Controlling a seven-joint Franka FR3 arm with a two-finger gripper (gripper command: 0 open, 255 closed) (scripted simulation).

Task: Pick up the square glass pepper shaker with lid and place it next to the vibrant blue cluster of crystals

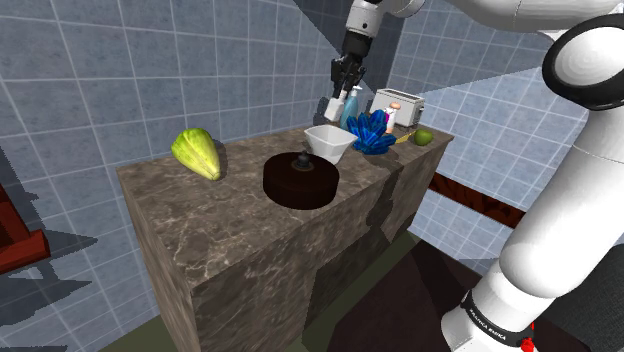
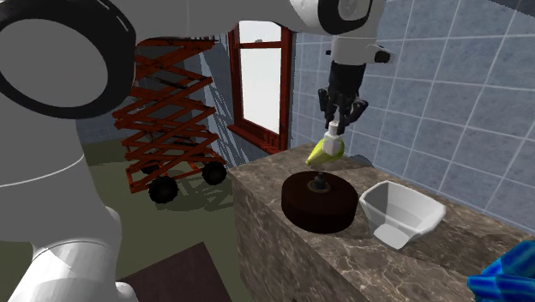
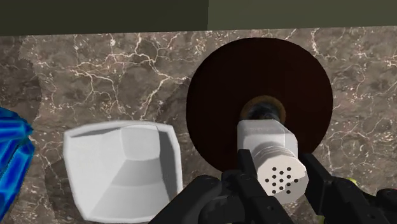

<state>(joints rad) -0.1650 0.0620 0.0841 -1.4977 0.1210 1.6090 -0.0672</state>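
Black gripper (image 3: 280, 177) pinches the white perforated-lid pepper shaker (image 3: 270, 147) aloft over a dark knobbed disc (image 3: 222, 89) — best carried high past the white bowl (image 3: 121, 170) and lowered gently beside the blue crystals (image 3: 13, 151).

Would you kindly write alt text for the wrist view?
The black end effector clasps a white pepper shaker over a dark round dish on a marbled counter; a white bowl and blue crystals sit beside it.

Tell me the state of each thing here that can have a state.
Gripper, shut on the shaker.
Shaker, lid on, held in the air above the counter.
Bowl, upright, empty, standing on the counter.
Dark round dish, lying flat on the counter.
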